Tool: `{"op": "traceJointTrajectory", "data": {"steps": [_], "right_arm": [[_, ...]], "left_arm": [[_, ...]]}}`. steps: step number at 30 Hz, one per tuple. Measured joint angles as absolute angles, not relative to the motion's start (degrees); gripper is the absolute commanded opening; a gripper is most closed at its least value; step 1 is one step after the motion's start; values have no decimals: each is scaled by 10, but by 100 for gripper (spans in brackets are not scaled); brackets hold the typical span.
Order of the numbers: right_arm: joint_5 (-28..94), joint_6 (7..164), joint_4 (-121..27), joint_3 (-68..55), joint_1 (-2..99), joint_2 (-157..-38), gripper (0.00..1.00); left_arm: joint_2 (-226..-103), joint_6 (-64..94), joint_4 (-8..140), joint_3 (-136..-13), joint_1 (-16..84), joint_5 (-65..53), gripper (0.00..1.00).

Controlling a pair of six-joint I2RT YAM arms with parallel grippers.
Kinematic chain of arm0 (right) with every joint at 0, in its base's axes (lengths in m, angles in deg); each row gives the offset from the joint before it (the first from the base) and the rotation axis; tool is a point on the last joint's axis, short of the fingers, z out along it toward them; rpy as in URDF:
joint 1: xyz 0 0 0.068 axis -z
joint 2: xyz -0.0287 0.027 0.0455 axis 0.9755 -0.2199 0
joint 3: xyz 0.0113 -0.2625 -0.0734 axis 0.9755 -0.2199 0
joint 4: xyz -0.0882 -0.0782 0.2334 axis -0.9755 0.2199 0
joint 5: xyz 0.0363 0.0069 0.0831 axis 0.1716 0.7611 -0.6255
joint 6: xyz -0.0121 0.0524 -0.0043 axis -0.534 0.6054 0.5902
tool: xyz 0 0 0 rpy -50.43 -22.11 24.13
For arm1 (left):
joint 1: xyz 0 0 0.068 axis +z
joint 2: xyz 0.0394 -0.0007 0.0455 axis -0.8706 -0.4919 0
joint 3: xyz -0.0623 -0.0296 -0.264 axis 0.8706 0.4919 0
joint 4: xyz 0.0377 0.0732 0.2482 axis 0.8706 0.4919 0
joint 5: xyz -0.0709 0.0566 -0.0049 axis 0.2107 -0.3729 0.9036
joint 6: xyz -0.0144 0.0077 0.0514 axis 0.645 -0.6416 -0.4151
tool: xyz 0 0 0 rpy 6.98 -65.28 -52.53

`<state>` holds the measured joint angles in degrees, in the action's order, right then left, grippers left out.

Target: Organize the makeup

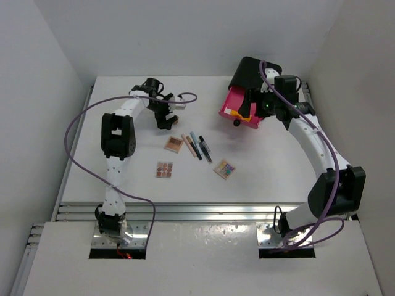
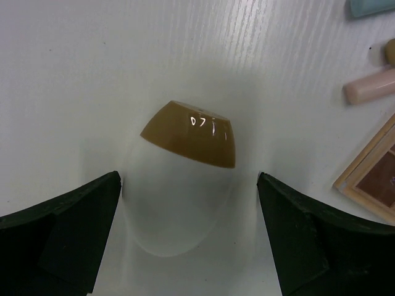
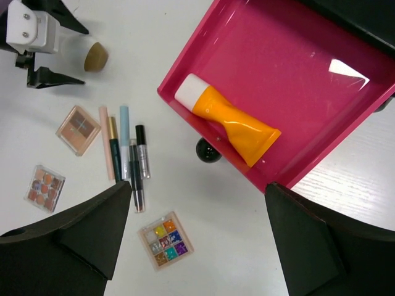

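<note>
The white oval compact with a gold end [image 2: 185, 139] lies flat on the table between the fingers of my open left gripper [image 2: 188, 185], which straddles it low; it also shows in the right wrist view [image 3: 92, 57]. An orange tube with a white cap [image 3: 229, 122] lies in the open pink drawer [image 3: 290, 68]. My right gripper [image 3: 197, 191] is open and empty, hovering above the drawer's front edge. Three square eyeshadow palettes [image 3: 78, 128] [image 3: 44, 187] [image 3: 166, 240] and several thin pencils [image 3: 125, 154] lie side by side on the table.
The black box [image 1: 253, 71] stands tilted at the back right, its pink drawer [image 1: 237, 105] pulled out toward the table's middle, with a black knob [image 3: 208, 150]. The palettes [image 1: 174, 143] and pencils [image 1: 199, 147] lie mid-table. My left gripper [image 1: 165, 118] is at the back centre-left.
</note>
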<state>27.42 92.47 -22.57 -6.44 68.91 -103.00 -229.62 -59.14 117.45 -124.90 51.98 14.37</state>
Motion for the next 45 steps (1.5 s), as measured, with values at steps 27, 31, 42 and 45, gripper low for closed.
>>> {"op": "traceJointTrajectory", "data": {"steps": [27, 31, 42, 45], "right_arm": [[261, 965, -264, -94, 647, -1000, 70], [239, 1013, -325, -72, 629, -1014, 70], [159, 1137, -502, -14, 560, -1137, 68], [149, 1167, -524, -14, 557, -1157, 65]], "left_arm": [[-2171, -594, 1144, -1181, 518, 215, 0], [-2069, -586, 1122, -1181, 510, 250, 0], [-1989, -568, 1110, -1165, 430, 314, 0], [-1999, -565, 1113, -1160, 424, 314, 0]]}}
